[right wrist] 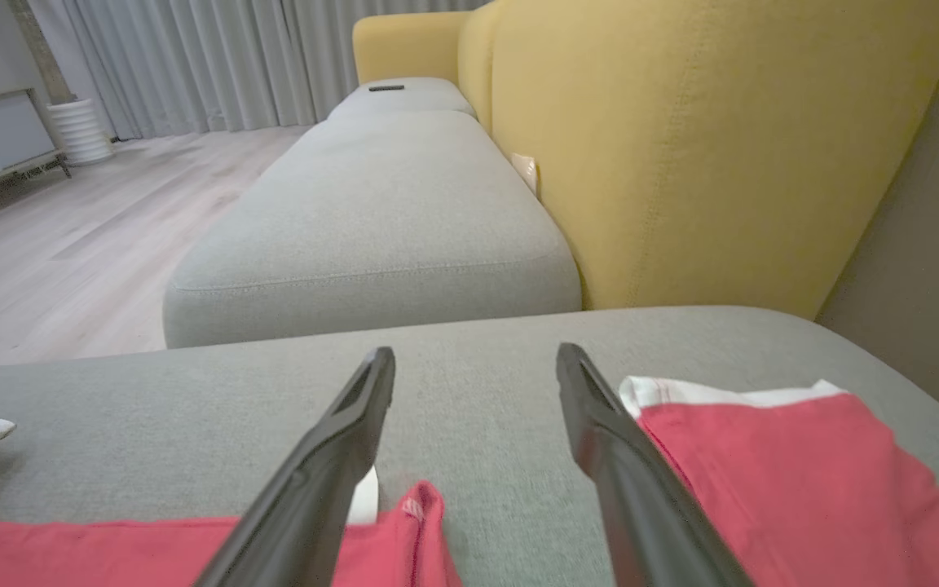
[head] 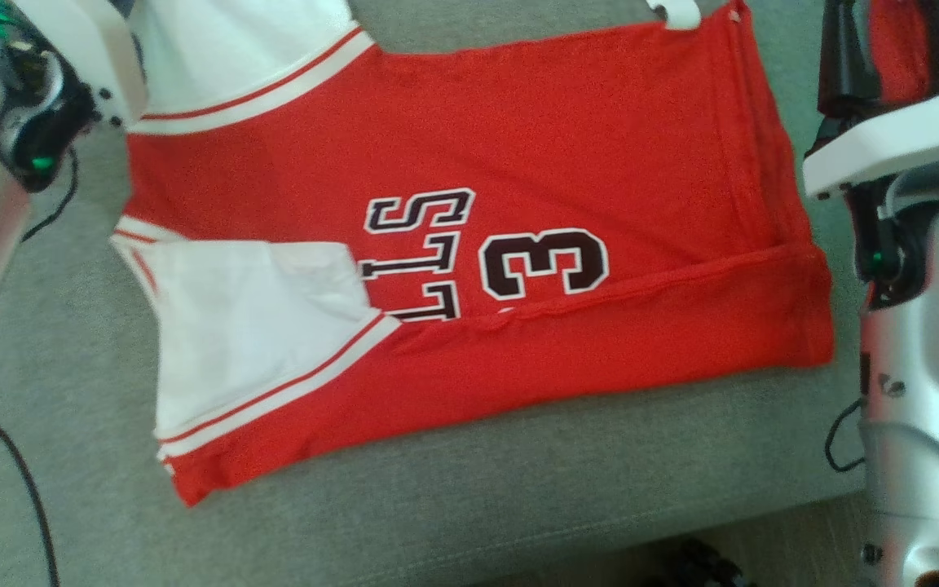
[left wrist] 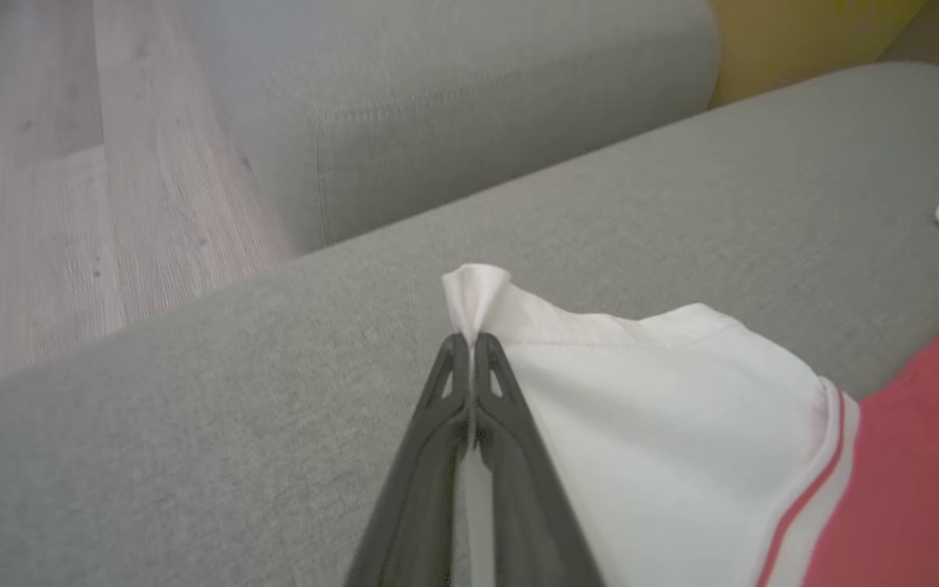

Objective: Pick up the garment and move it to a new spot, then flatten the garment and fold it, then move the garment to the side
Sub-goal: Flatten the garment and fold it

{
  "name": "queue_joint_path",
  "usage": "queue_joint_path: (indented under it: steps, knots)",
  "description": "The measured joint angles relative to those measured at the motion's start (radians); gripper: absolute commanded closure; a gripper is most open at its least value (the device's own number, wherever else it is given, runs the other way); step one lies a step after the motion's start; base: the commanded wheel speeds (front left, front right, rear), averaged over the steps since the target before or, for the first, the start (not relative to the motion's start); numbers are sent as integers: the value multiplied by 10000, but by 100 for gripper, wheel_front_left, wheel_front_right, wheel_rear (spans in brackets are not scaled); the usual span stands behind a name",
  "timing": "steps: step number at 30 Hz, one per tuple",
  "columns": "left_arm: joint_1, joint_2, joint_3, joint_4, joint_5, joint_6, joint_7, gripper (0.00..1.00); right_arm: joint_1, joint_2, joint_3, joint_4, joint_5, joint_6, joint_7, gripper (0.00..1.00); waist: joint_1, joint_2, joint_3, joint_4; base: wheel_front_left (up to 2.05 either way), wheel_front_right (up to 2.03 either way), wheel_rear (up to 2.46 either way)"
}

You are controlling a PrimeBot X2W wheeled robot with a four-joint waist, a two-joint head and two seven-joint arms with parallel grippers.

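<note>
Garment (head: 518, 163), a red jersey with white sleeves, is laid out flat on the grey sofa seat (head: 518, 489), close to the seat's front edge. A dark number and letters are printed on its front. The strip of red cloth along the front edge is folded over onto the body, and one white sleeve (head: 249, 318) is folded in over the red.

The other white sleeve (left wrist: 641, 391) is gripped at its tip by the left claw (left wrist: 472, 338), whose fingers are pressed together, with a small peak of white cloth pinched up past them. A wooden floor (left wrist: 29, 204) is seen beyond the seat's edge.

The right claw (right wrist: 476, 359) is held wide, with bare grey seat between its fingers and red cloth on either side. A yellow backrest (right wrist: 681, 147) is seen behind.
</note>
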Motion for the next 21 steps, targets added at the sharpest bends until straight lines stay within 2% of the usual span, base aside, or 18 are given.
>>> queue_joint_path:
  steps: [5,9,17,21]
  knots:
    - [19,-263,-343,-257,2,0,-1083,100,-202,-337,-8,299,-117,0,491,0,0,0,-382,556,0,0,0]
    - [88,-297,-617,-531,2,0,-1519,100,-200,-719,107,805,-23,0,1104,0,0,0,-653,903,0,0,0]
    - [570,-282,-943,-1453,2,2,-1992,100,-405,-2119,880,2265,213,0,2061,0,0,0,-1164,1768,0,0,0]
    - [727,-245,-1053,-1998,27,102,-2123,100,-700,-2765,1847,3124,788,0,2215,0,-1,0,-1186,2071,0,0,0]
